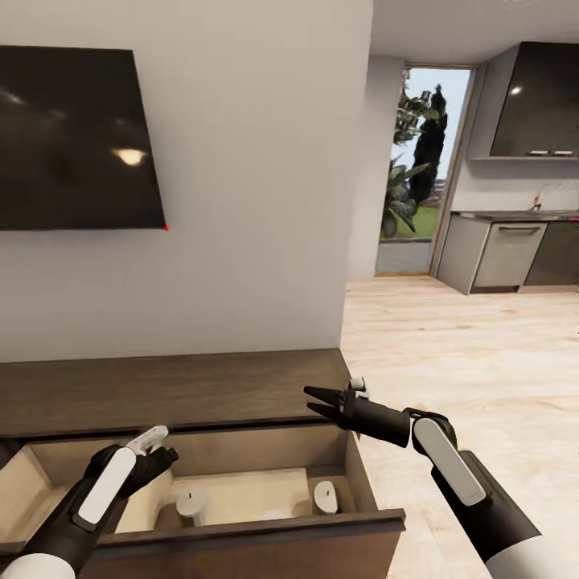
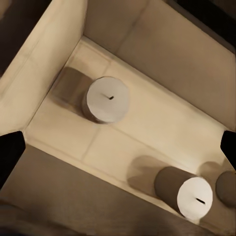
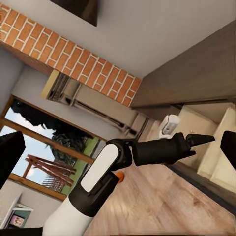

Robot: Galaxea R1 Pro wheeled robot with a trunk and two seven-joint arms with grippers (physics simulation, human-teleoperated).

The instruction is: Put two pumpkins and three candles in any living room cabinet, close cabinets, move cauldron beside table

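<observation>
The long dark-brown cabinet (image 1: 201,388) stands against the wall with two fronts side by side pulled out as drawers. Two pale stubby candles (image 1: 191,505) (image 1: 326,497) stand upright on the right drawer's floor. My left gripper (image 1: 161,450) hangs open just above the right drawer's left half, with nothing between its fingers. The left wrist view looks down on one candle (image 2: 108,98), a second (image 2: 189,194), and the edge of a third (image 2: 227,187). My right gripper (image 1: 315,401) is open and empty above the right drawer's right rear corner. One pumpkin shows on the floor, partly behind my left arm; the other, the cauldron and table are out of view.
A dark TV screen (image 1: 72,137) hangs on the wall above the cabinet. Wooden floor (image 1: 466,354) opens to the right toward a kitchen counter (image 1: 507,249) and a glass door (image 1: 418,169). The right wrist view shows my left arm (image 3: 103,172) and a brick band (image 3: 73,59).
</observation>
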